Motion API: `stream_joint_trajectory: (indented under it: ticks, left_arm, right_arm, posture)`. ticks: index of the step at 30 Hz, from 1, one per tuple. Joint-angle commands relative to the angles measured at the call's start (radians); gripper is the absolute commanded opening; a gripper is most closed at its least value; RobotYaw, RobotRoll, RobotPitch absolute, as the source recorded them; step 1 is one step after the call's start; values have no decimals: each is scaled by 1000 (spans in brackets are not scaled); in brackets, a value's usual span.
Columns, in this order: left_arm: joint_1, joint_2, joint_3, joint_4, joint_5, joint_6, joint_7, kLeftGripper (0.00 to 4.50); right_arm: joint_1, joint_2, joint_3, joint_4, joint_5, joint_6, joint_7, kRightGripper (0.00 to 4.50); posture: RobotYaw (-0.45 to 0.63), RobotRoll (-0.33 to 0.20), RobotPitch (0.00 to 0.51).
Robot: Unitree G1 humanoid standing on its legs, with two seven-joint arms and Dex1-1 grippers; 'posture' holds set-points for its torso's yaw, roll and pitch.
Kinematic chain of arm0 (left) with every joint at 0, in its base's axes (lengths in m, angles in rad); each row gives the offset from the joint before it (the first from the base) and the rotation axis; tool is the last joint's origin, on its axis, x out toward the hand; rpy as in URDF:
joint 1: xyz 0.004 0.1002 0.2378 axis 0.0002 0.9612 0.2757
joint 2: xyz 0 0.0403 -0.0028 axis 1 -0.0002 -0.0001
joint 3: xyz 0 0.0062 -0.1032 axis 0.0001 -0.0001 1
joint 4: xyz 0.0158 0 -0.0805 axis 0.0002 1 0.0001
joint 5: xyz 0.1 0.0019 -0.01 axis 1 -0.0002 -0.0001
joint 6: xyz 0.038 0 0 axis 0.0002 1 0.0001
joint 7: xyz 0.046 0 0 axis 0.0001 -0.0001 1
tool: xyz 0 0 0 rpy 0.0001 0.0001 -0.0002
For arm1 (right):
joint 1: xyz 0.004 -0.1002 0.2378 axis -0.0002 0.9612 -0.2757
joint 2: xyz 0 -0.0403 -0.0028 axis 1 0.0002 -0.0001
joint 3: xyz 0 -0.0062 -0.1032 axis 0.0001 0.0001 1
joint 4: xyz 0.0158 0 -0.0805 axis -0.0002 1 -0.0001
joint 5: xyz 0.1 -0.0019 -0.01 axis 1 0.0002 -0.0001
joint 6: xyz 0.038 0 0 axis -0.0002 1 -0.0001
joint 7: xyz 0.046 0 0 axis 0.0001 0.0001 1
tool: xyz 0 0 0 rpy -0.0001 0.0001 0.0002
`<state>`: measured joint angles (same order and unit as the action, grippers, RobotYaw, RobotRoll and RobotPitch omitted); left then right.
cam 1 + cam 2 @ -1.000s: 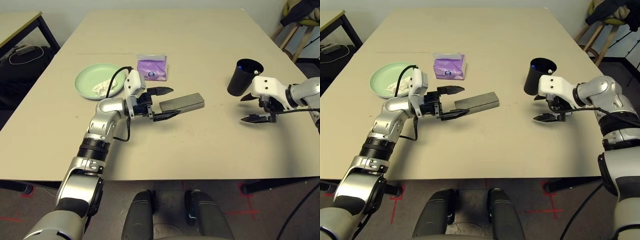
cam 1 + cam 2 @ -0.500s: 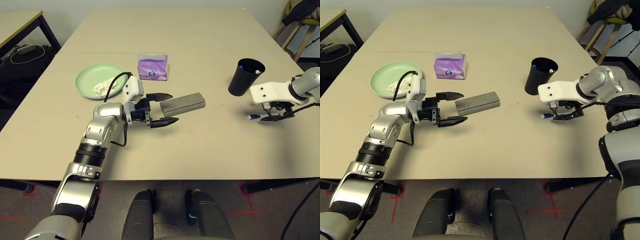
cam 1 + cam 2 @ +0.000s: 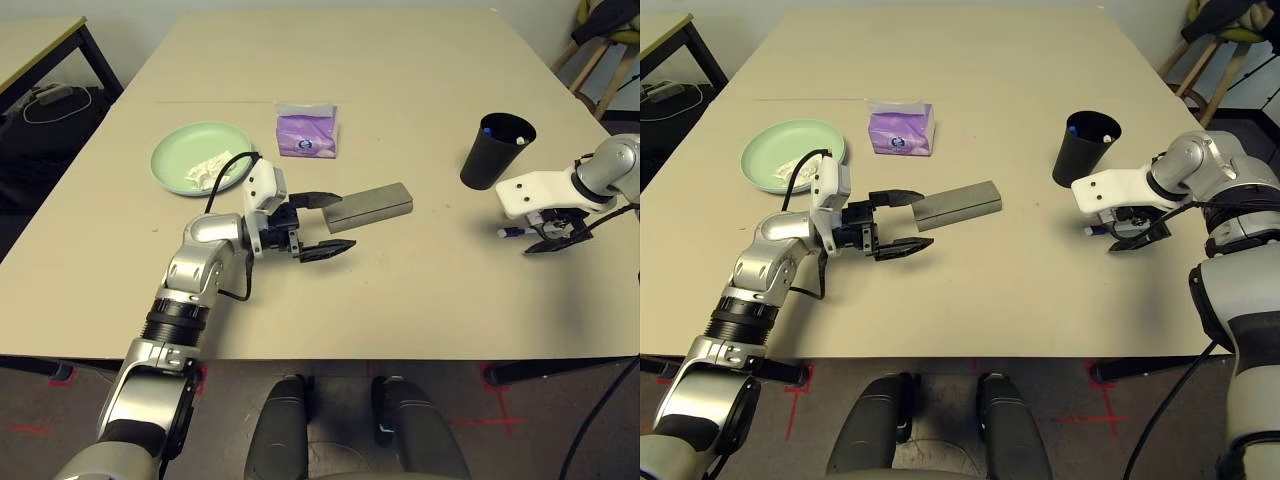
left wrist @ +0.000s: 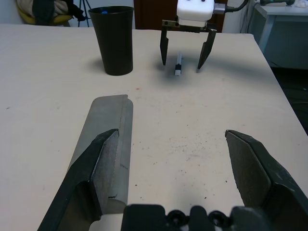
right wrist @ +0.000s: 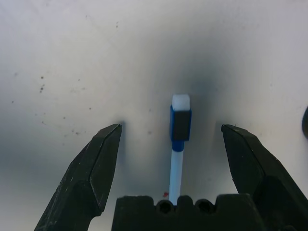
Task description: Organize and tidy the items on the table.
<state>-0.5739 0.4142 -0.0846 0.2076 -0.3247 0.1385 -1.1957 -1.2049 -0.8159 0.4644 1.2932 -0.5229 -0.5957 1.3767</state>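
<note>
A broad free stretch of tabletop (image 3: 330, 60) is left beyond the plate (image 3: 183, 150), the tissue pack (image 3: 307, 134) and the black cup (image 3: 492, 155). Between the tissue pack and the cup, a wide lane is open. Between the plate and the tissue pack, only a narrow gap is left. Along the near edge, bare surface is offered between the two arms. Sideways passage from the left fingers (image 4: 103, 171) is blocked by the glasses case (image 3: 368, 207), which lies just beside them. Near the right fingers (image 5: 102, 168), the way is limited by the upright cup; clear room is left on either side of the pen (image 5: 179, 139) between them.
</note>
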Motion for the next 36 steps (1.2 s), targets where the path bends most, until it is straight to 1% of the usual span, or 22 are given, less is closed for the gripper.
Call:
stream_joint_trajectory:
  ticks: [1,9,18,29,32,33,36]
  left_arm:
    - [19,11,2,-28,-14,11,4,4500]
    - [18,11,2,-30,-16,16,12,4500]
    - [14,9,4,-21,-15,13,18,4500]
    - [16,7,2,-28,-15,18,27,4500]
    - [16,10,2,-29,-16,18,27,4500]
    - [16,11,2,-30,-16,18,27,4500]
    - [14,10,2,-26,-15,17,28,4500]
  right_arm:
    - [-17,-11,-4,7,-5,-2,10,4472]
    - [-34,-24,14,13,-41,-18,15,4472]
    - [-43,-47,34,19,-85,-39,30,4472]
    - [-13,-29,53,29,-127,-37,-60,4472]
    - [-7,-24,48,31,-123,-35,-60,3863]
    - [-6,-23,46,32,-122,-34,-60,3548]
    - [-5,-23,43,33,-120,-34,-53,2411]
  posture:
    - [234,0,217]
    - [233,0,229]
    - [234,0,223]
    - [242,0,225]
    - [242,0,224]
    - [242,0,224]
    - [238,0,221]
